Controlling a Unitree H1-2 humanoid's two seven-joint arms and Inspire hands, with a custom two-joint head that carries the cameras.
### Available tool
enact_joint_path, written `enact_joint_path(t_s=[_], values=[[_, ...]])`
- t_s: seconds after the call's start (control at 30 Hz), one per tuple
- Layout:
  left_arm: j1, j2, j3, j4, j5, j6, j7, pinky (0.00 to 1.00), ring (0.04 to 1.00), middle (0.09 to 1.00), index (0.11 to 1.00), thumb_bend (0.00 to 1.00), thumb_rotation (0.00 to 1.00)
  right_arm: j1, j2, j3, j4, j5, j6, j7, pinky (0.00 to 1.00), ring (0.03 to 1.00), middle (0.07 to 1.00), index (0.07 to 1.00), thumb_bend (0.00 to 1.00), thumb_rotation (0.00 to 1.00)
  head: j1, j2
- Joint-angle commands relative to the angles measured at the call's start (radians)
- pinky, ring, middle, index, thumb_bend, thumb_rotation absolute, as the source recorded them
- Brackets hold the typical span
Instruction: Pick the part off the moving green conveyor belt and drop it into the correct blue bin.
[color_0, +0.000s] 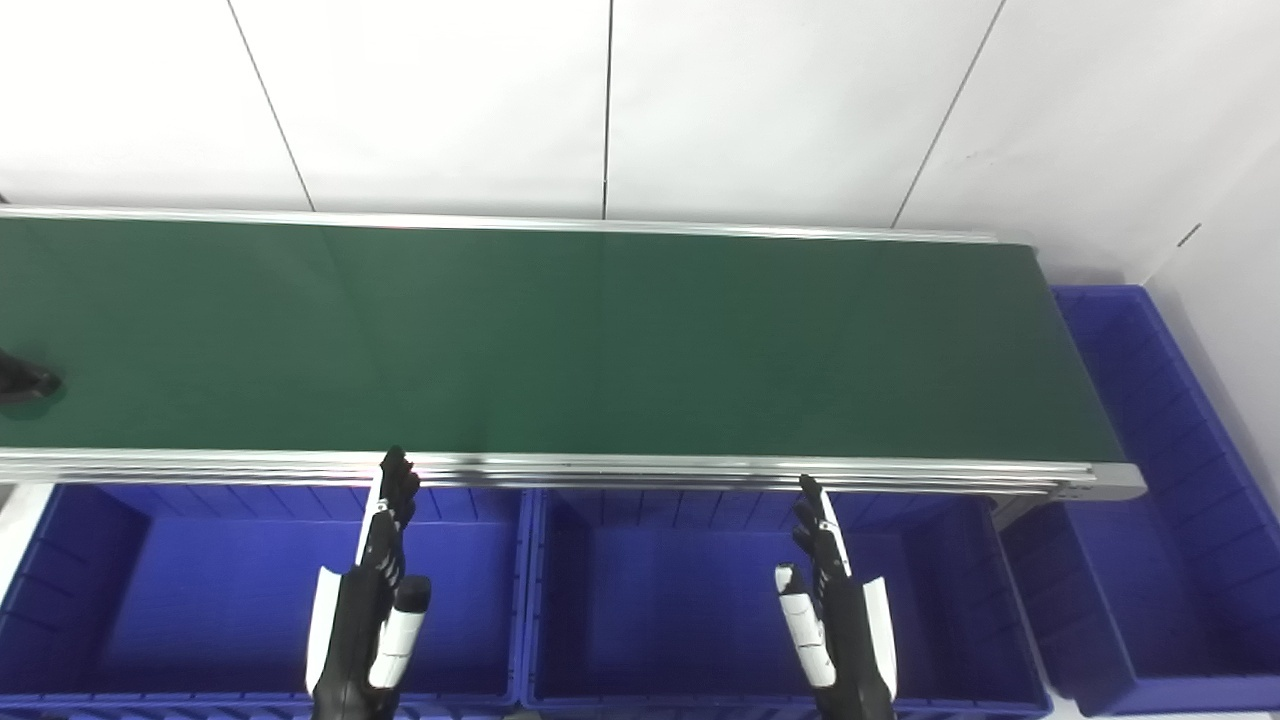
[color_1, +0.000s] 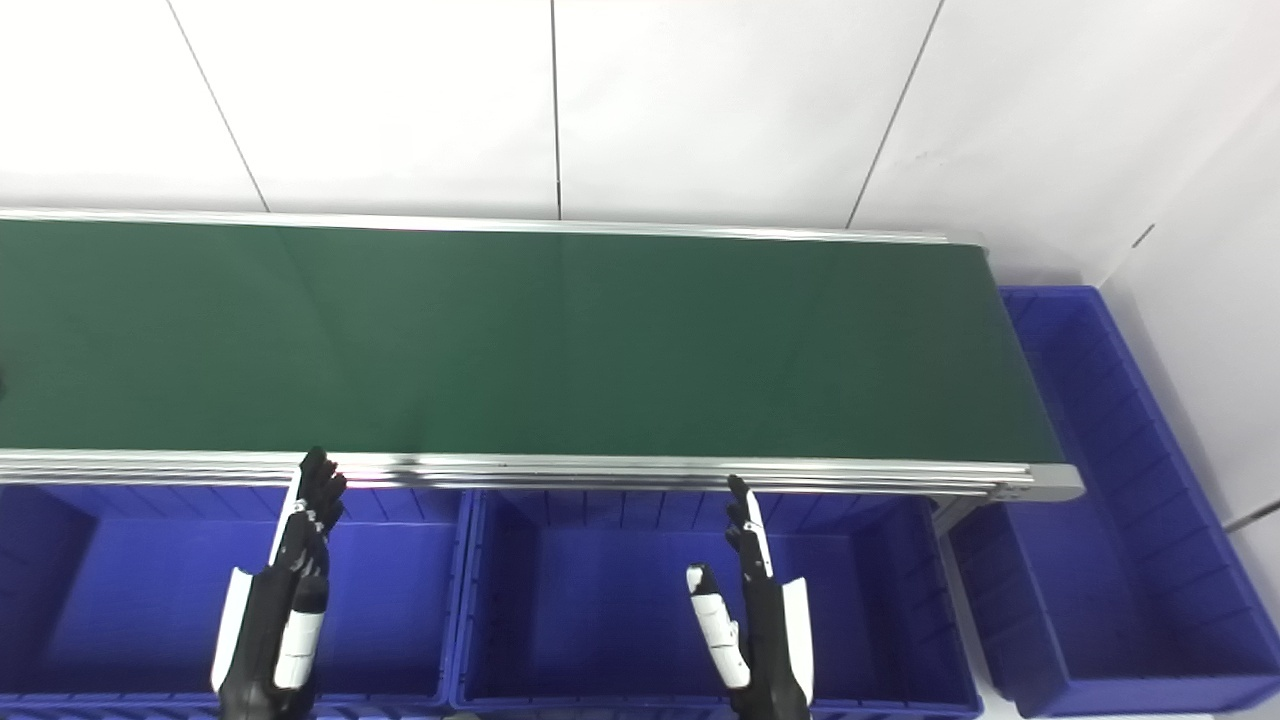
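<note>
Left eye view: left hand, right hand outstretched, empty.

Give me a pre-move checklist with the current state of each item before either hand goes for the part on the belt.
1. Left hand free, fingers apart, holding nothing: ok.
2. Right hand free, fingers apart, holding nothing: ok.
3. Part within reach: not ok. The dark part sits at the belt's far left edge, cut off in the left eye view.
4. Part type known for choosing a bin: cannot tell, too little of it shows.
5. Belt otherwise bare between the hands and the part: ok.
6. Bins ready: ok. The left bin, the middle bin and the end bin show nothing inside.
</note>
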Motion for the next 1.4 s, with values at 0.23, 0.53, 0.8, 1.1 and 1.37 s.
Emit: enact_joint_path(t_s=[0.23, 0.53, 0.8, 1.1, 1.37], values=[[-0.008, -0.014, 0.011, -0.022, 0.024, -0.043, 0.007, 0.95, 0.951, 0.986, 1.0, 0.71, 0.98, -0.001, 0.006, 0.0, -0.027, -0.012, -0.06, -0.005, 0.91, 0.959, 0.984, 0.986, 0.66, 1.0, 0.0, 0.01], [-0.007, -0.01, 0.011, -0.028, 0.015, -0.043, -0.002, 0.96, 0.964, 0.987, 1.0, 0.74, 1.0, 0.004, 0.004, 0.003, -0.034, -0.014, -0.061, -0.004, 0.9, 0.951, 0.979, 0.98, 0.68, 1.0, 0.002, 0.016], [-0.015, -0.002, 0.012, -0.018, -0.007, -0.034, -0.012, 0.98, 0.974, 1.0, 1.0, 0.77, 0.98, -0.002, 0.009, 0.014, -0.012, -0.017, -0.064, -0.018, 0.91, 0.954, 0.983, 0.985, 0.68, 1.0, -0.016, 0.003], [-0.026, 0.003, 0.004, -0.02, -0.004, -0.033, -0.023, 1.0, 0.986, 1.0, 1.0, 0.79, 0.98, -0.003, 0.006, 0.005, -0.027, -0.004, -0.057, 0.0, 0.91, 0.953, 0.983, 0.985, 0.67, 1.0, -0.004, 0.025], [-0.023, -0.002, 0.009, -0.01, 0.0, -0.035, -0.027, 1.0, 0.978, 1.0, 1.0, 0.78, 0.98, -0.002, 0.005, 0.004, -0.03, 0.003, -0.059, 0.001, 0.91, 0.951, 0.982, 0.984, 0.69, 1.0, -0.005, 0.023]])
